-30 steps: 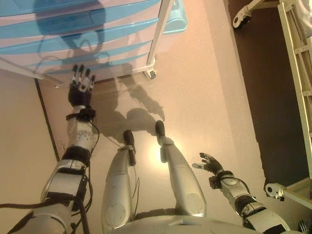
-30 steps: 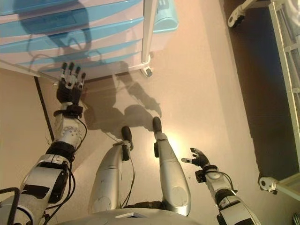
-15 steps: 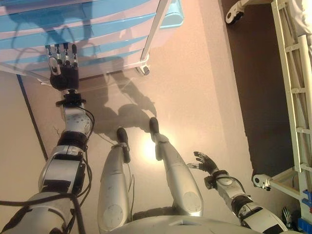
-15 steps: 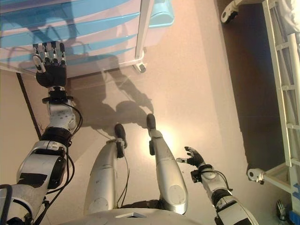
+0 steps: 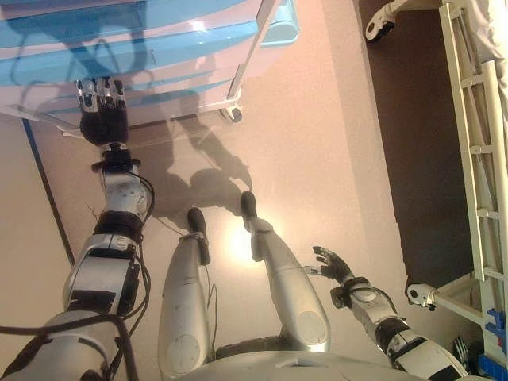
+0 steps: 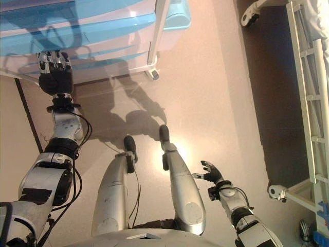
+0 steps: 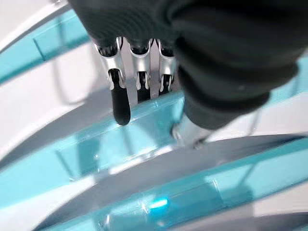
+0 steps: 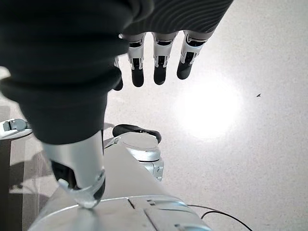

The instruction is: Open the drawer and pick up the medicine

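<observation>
A white drawer unit (image 5: 159, 48) with see-through blue drawer fronts stands at the upper left. My left hand (image 5: 103, 123) is raised against one of its lower drawers. In the left wrist view its fingers (image 7: 120, 103) bend over the lip of a blue drawer front (image 7: 96, 154), and some of the tips are hidden behind that lip. All the drawers look closed, and no medicine shows in any view. My right hand (image 5: 333, 263) hangs low at my right side over the floor, its fingers (image 8: 159, 67) straight and holding nothing.
The unit's white frame leg ends in a caster (image 5: 232, 113) on the beige floor. A pale blue bin (image 5: 284, 24) sits beside the unit. A white railed frame (image 5: 476, 159) on casters stands over dark flooring at the right.
My left hand rose from below the unit to the lower drawers, and its fingers went from straight to curled on the drawer lip. The camera shifted a little. The right hand stayed put.
</observation>
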You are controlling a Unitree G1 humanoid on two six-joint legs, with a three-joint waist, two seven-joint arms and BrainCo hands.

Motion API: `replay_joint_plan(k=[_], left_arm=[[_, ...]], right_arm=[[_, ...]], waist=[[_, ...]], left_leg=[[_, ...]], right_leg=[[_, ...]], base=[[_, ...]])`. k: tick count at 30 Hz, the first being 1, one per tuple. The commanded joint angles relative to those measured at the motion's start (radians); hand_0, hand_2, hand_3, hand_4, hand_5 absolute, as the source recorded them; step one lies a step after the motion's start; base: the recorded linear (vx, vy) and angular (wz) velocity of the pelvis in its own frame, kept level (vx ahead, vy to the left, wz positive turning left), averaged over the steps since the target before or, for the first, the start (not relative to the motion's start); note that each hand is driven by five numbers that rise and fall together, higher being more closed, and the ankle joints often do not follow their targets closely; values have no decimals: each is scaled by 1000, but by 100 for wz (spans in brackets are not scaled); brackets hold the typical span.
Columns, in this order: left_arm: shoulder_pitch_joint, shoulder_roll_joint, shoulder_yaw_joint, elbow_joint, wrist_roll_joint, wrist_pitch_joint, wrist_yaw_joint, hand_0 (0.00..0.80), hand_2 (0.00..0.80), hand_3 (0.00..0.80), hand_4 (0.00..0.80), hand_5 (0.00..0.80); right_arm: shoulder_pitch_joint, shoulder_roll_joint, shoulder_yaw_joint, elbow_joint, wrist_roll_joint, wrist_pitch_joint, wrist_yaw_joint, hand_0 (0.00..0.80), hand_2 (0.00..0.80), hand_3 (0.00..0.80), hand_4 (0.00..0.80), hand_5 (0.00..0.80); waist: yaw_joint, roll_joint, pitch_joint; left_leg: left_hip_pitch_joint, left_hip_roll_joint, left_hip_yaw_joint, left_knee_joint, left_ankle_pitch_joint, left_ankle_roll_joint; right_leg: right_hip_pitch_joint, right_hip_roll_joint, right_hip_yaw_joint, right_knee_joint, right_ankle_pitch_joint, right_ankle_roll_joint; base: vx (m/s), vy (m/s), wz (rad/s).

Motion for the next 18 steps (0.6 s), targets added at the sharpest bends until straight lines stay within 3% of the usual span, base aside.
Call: replay_joint_plan(k=[1, 10, 14, 18], left_arm=[[-111, 111, 17, -261, 114, -100, -179, 800, 800, 800, 800, 800], [-45, 101, 40, -434, 264, -96, -121, 800, 800, 800, 800, 800], [84, 55, 61, -513, 320, -61, -125, 800, 800, 800, 800, 800], [284, -8, 79, -632, 328, -15, -178, 800, 800, 800, 800, 800]], right_arm=[[72, 14, 45, -46, 15, -2, 8, 0, 0, 0, 0, 0], [82, 19, 41, -69, -13, 13, -13, 0, 0, 0, 0, 0], [79, 26, 38, -76, -47, 27, -34, 0, 0, 0, 0, 0], [73, 18, 18, -95, -57, 57, -69, 0, 0, 0, 0, 0]], waist=[[58, -20, -12], [102, 1, -7], [146, 22, -4], [202, 61, -4]], left_leg=[[-1, -71, -23, 11, -53, 12], [25, -84, -62, -32, -22, 10], [55, -90, -98, -91, 12, 3], [92, -98, -137, -162, 70, -17]], right_leg=[[97, 7, -66, -76, 45, -14], [149, 20, -76, -78, 8, -33], [184, 27, -90, -62, -33, -47], [226, 18, -134, -48, -73, -67]], base=[[4, -41, 3], [-10, -49, 7], [-15, -89, 13], [10, -60, 44]])
